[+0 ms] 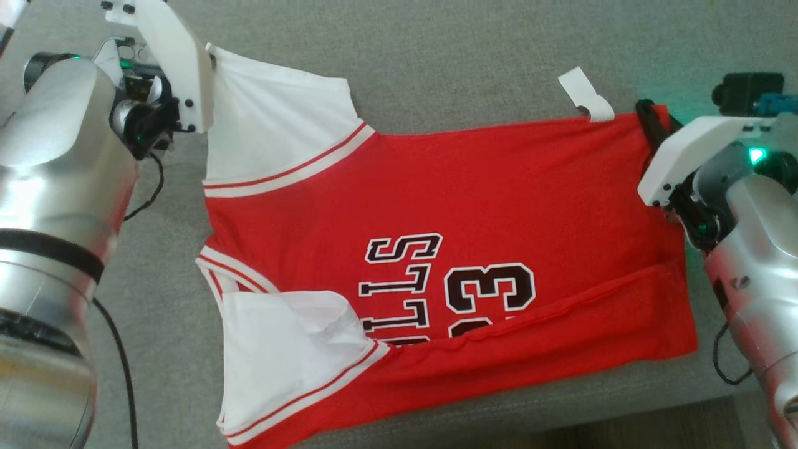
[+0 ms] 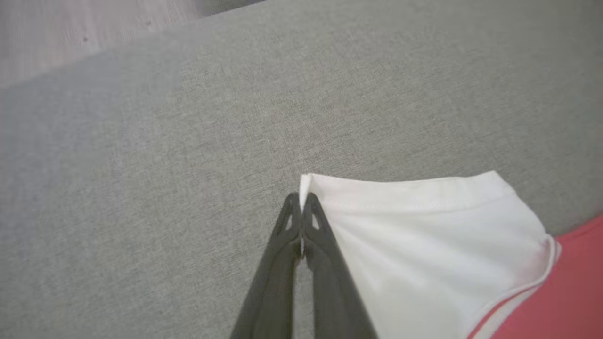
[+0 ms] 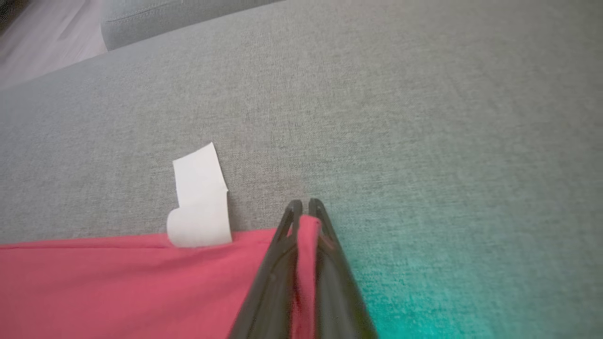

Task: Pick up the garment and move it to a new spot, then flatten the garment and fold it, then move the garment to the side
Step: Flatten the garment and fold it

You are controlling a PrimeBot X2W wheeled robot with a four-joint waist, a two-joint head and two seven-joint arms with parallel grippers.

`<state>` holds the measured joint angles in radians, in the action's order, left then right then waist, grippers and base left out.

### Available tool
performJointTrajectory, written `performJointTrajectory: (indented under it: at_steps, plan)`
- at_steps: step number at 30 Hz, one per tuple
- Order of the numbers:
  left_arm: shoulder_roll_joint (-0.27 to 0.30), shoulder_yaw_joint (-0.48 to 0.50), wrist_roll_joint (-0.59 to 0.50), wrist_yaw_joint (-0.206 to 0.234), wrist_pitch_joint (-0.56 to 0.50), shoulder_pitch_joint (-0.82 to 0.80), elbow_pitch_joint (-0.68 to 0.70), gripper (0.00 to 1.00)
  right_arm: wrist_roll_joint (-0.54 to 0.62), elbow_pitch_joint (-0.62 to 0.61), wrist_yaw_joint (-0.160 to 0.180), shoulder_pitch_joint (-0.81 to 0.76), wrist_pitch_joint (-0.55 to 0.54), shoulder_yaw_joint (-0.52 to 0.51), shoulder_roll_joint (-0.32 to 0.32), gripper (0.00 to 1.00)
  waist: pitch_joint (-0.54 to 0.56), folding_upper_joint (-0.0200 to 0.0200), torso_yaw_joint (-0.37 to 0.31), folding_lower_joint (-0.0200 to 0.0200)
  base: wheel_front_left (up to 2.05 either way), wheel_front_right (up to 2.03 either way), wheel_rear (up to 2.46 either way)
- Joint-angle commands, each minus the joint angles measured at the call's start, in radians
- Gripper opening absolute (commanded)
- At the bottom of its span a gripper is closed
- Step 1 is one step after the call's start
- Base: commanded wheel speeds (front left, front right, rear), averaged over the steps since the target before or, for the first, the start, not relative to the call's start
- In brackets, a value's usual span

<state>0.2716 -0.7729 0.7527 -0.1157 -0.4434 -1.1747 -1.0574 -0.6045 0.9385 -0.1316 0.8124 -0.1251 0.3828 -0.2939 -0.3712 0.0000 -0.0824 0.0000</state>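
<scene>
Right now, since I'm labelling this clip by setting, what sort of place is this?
Probably a living room: the jersey lies on a grey upholstered seat, sofa-like, with pale wood floor beyond.

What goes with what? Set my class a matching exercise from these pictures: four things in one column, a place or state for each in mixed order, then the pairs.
Column one
1. left fingers
2. right fingers
3. white tag
4. black lettering

Column two
a. sticks out past the jersey's red edge onto the grey fabric surface
b. shut on a red corner
c. shut on a white sleeve's corner
d. partly covered by a folded-over red edge

Pairs: 1-c, 2-b, 3-a, 4-d
</scene>
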Motion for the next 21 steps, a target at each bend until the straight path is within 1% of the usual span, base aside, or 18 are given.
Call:
performJointTrajectory:
  at_steps: [1, 4, 8, 11, 13, 15, 18, 19, 21]
  plan:
    - [0.039, 0.022, 0.003, 0.0, 0.014, -0.064, 0.011, 0.0, 0.009, -0.005, 0.001, 0.027, 0.027, 0.003, -0.003, 0.0, 0.019, 0.0, 0.007, 0.0, 0.0, 0.0, 0.0]
    - [0.038, 0.017, 0.011, -0.005, 0.021, -0.048, -0.002, 0.0, 0.013, 0.023, 0.001, 0.028, 0.054, 0.0, -0.001, 0.0, 0.043, 0.0, 0.014, 0.0, 0.0, 0.0, 0.0]
    - [0.028, 0.018, 0.037, -0.011, 0.04, -0.026, 0.005, 0.0, 0.005, 0.021, 0.001, 0.017, 0.113, 0.01, 0.006, 0.0, 0.079, 0.0, 0.026, 0.0, 0.0, 0.0, 0.0]
    - [0.035, 0.0, 0.048, -0.014, 0.036, -0.006, 0.029, 0.0, -0.004, 0.012, 0.001, -0.001, 0.149, 0.025, 0.001, 0.0, 0.109, 0.0, 0.035, 0.0, 0.0, 0.0, 0.0]
    - [0.043, -0.022, 0.067, -0.014, 0.014, 0.017, 0.07, 0.0, -0.01, 0.012, 0.001, -0.018, 0.159, 0.037, -0.006, 0.0, 0.131, 0.0, 0.041, 0.0, 0.0, 0.0, 0.0]
    - [0.062, -0.046, 0.098, -0.014, -0.019, 0.045, 0.127, 0.0, -0.017, 0.011, 0.001, -0.037, 0.161, 0.051, -0.014, 0.0, 0.152, 0.0, 0.049, 0.0, 0.0, 0.0, 0.0]
    - [0.11, -0.077, 0.139, -0.015, -0.064, 0.08, 0.217, 0.0, -0.027, 0.013, 0.001, -0.062, 0.163, 0.068, -0.032, 0.0, 0.178, 0.0, 0.062, 0.0, 0.0, 0.0, 0.0]
    - [0.11, -0.077, 0.139, -0.015, -0.064, 0.08, 0.217, 0.0, -0.027, 0.013, 0.001, -0.062, 0.163, 0.068, -0.032, 0.0, 0.178, 0.0, 0.062, 0.0, 0.0, 0.0, 0.0]
    - [0.141, -0.09, 0.167, -0.015, -0.09, 0.101, 0.278, 0.0, -0.034, 0.014, 0.001, -0.078, 0.166, 0.08, -0.045, 0.0, 0.194, 0.0, 0.072, 0.0, 0.0, 0.0, 0.0]
